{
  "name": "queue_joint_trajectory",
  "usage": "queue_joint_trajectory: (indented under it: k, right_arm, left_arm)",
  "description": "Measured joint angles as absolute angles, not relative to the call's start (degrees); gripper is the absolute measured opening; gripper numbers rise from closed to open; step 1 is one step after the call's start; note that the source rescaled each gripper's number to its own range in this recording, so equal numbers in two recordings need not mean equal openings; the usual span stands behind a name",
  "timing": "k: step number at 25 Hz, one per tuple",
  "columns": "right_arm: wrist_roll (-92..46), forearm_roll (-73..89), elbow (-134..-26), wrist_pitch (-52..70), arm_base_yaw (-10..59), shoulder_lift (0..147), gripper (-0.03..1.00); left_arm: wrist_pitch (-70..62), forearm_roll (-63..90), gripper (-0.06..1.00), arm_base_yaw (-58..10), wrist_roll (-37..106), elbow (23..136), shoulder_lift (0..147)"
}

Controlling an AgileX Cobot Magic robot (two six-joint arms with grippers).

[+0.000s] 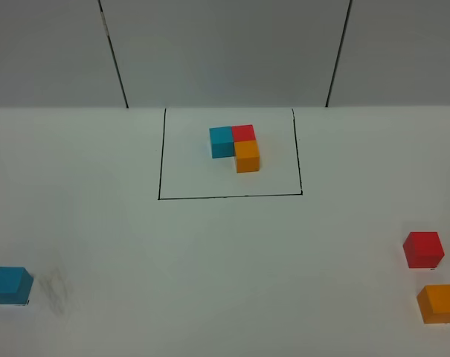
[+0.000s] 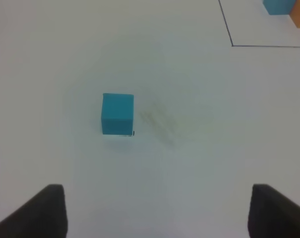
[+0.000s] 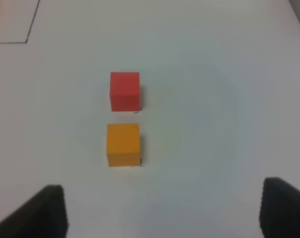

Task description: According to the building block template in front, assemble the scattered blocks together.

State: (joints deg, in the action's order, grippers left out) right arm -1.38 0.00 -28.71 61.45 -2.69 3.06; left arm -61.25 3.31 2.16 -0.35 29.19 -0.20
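Blue cube (image 1: 10,285) sits at the counter's (image 1: 210,282) front left, ahead of the left hand (image 2: 158,212), which is spread wide and empty. Template trio (image 1: 236,146) lies centred in the black frame (image 1: 159,156). Red cube (image 1: 423,249) and orange cube (image 1: 439,303) sit far right, slightly apart, orange nearer the right hand (image 3: 162,212), which is released and empty. Hands appear only in the wrist views, as dark fingertips cut off at the edge.

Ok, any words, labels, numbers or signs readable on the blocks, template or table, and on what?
None readable. The loose blue cube, red cube and orange cube have plain faces, as does the template. The black rectangle on the table is only a drawn line. Tiny dark specks at the cubes' bases are too small to read.
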Motion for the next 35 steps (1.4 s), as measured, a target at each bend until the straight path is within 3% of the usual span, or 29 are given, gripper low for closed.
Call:
queue_joint_trajectory:
  k: [17, 35]
  right_arm:
    - [-1.38, 0.0, -28.71, 61.45, -2.69, 3.06, 0.62]
    - [-1.38, 0.0, -28.71, 61.45, -2.69, 3.06, 0.62]
  left_arm:
    - [-57.36, -1.73, 0.81, 2.16, -0.58, 39.22, 24.15]
    - [-46.3, -5.88, 0.81, 2.16, -2.28, 39.43, 51.13]
